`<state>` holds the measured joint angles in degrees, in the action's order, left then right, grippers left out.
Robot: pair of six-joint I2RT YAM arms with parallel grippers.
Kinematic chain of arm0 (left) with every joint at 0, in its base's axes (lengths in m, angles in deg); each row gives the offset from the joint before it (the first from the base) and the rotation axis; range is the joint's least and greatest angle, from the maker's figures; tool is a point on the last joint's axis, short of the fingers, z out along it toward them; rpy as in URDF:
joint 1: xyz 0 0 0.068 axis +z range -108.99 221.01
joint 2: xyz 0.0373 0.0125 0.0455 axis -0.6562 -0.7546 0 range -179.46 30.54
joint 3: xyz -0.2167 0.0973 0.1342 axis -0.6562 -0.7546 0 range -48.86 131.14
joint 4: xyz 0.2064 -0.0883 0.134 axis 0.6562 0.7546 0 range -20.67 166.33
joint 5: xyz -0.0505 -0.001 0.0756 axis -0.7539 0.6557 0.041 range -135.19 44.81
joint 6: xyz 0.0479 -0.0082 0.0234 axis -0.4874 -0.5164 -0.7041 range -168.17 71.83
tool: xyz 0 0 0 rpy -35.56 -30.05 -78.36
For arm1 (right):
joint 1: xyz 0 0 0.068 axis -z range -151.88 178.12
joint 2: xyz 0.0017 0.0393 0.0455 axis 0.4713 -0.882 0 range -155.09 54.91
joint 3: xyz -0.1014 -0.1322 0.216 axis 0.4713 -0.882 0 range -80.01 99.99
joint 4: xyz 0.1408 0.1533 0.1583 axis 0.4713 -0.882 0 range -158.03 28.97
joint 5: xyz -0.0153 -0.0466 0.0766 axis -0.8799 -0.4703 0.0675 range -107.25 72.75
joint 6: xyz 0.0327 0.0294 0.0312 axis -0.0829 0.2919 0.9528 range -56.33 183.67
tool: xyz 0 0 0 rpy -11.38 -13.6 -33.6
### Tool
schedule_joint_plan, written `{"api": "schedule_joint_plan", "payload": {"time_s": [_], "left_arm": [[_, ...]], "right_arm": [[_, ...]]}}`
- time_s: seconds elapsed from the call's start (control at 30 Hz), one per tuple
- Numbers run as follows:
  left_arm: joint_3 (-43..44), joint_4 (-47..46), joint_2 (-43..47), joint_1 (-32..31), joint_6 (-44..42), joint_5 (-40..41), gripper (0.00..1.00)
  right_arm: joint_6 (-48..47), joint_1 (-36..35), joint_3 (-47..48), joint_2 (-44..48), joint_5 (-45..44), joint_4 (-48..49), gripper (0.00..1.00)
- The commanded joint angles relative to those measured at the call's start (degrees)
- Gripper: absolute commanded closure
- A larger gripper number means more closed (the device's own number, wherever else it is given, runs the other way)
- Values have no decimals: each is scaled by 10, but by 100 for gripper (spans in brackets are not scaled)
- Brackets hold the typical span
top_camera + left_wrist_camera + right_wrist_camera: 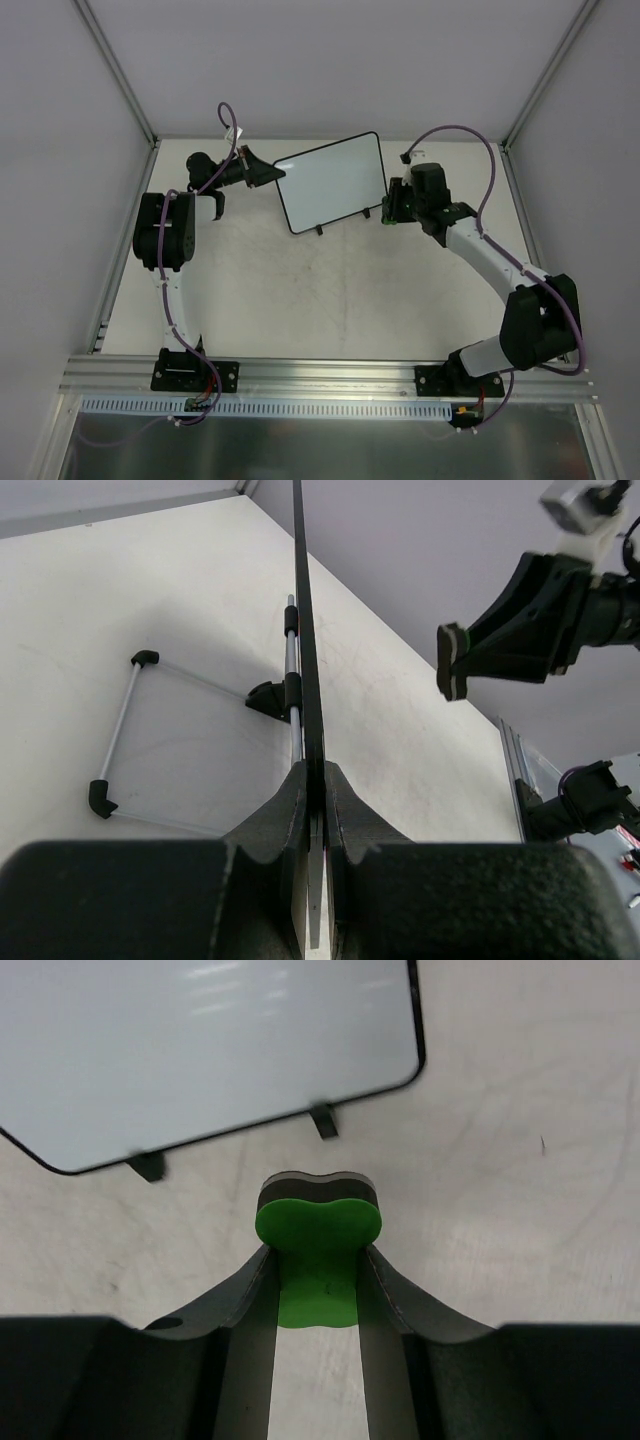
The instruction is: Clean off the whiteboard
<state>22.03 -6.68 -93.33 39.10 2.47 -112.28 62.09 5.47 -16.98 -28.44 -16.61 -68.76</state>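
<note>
Two feet [323, 1120] on whiteboard [333, 182]; blank white face, thin black frame.

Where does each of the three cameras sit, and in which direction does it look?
Top external: above and behind the bases, looking down on the table, left arm, right arm and whiteboard.
Left wrist: on the left gripper, looking along the whiteboard edge its jaws clamp; the right gripper shows beyond.
Right wrist: on the right gripper, looking over the green eraser in its jaws at the whiteboard's face.
Shared: all three show the whiteboard.
</note>
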Motion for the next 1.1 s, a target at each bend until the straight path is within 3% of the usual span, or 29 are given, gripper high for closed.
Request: {"api": "schedule_joint_plan", "payload": {"time_s": [0.0,0.2,0.67,0.87,0.97,1.0,1.07], "left_arm": [[9,-100,-2,-13,17,-46,100],[14,-91,-2,-13,12,-43,100],[17,-92,-5,-13,14,-45,100],[17,-92,-5,-13,15,-45,100],[18,-92,-5,-12,15,-45,100],[18,-92,-4,-12,15,-45,100],[19,-92,-4,-12,16,-45,100]], "right_arm": [[14,22,-40,16,-37,-76,100],[30,45,-78,18,-39,-128,100],[20,57,-26,-99,-63,-193,99],[21,57,-19,-107,-64,-194,97],[20,56,-19,-102,-64,-193,87],[21,56,-19,-101,-65,-193,77],[21,55,-20,-99,-71,-194,69]]}}
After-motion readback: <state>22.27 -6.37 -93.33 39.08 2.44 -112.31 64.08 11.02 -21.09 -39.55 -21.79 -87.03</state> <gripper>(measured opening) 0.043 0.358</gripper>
